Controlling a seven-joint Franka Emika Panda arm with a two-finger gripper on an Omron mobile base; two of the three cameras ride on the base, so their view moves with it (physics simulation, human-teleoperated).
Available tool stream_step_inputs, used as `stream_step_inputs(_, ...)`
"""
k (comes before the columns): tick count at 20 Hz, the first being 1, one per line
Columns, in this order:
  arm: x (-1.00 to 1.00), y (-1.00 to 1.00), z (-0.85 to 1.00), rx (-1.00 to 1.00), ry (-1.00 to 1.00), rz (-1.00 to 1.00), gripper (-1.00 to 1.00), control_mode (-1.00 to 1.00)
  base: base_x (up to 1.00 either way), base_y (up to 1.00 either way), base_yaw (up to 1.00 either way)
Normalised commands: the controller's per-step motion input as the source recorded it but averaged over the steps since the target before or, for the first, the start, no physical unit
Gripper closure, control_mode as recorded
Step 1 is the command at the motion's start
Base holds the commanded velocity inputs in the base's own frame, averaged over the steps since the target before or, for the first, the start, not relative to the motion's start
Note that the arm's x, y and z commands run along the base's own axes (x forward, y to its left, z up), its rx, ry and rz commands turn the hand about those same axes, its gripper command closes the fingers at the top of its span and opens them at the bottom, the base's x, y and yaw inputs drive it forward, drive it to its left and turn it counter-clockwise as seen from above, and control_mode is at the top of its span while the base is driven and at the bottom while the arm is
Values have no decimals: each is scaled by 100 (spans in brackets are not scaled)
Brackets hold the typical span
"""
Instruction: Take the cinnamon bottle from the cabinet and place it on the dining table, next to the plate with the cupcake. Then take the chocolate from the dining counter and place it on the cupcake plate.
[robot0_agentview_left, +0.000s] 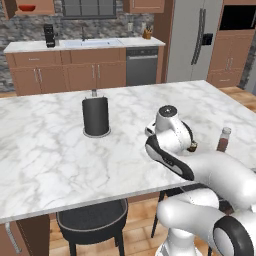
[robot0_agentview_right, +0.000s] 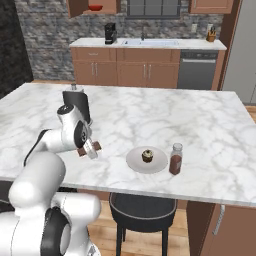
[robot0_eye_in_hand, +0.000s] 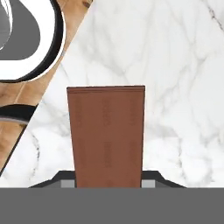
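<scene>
Nearest you, a black stool (robot0_agentview_left: 92, 220) stands tucked under the near edge of the white marble worktop (robot0_agentview_left: 45, 150); in the right base view a second such stool (robot0_agentview_right: 142, 212) sits below the plate.

Above that near edge, the gripper (robot0_agentview_right: 90, 148) has its jaws closed on the chocolate (robot0_eye_in_hand: 106, 135), a flat brown bar. In the hand view the bar rises from between the fingertips toward 12 o'clock, with the marble beneath it. In the right base view you see the bar's (robot0_agentview_right: 88, 148) ends show on either side of the white hand, held clear of the worktop.

At 3 o'clock from the gripper in the right base view lies the white plate (robot0_agentview_right: 136, 163), carrying the cupcake (robot0_agentview_right: 147, 155). Just beside the plate, again at 3 o'clock, the cinnamon bottle (robot0_agentview_right: 175, 158) stands upright on the worktop; whether it touches the plate's rim cannot be told. In the left base view the bottle (robot0_agentview_left: 223, 139) stands at 3 o'clock from the arm's wrist.

Farther across the worktop, at 12 o'clock from the gripper in the right base view, you find a tall dark canister (robot0_agentview_left: 96, 117) with a small knob on top, upright.

Along the far wall you see wooden cabinets, a sink (robot0_agentview_left: 92, 43), a coffee machine (robot0_agentview_left: 49, 35), a dishwasher (robot0_agentview_left: 142, 66) and a steel refrigerator (robot0_agentview_left: 192, 40).
</scene>
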Motion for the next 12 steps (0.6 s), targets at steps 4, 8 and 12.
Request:
stream_step_inputs(4, -9, -100, 14, 0, 0, -27, 100, -100, 0, 0, 0)
stream_step_inputs(8, -1, -99, 30, 0, 0, -30, 100, -100, 0, 0, 0)
stream_step_inputs(12, 0, -89, 19, 1, 0, -28, 100, -100, 0, 0, 0)
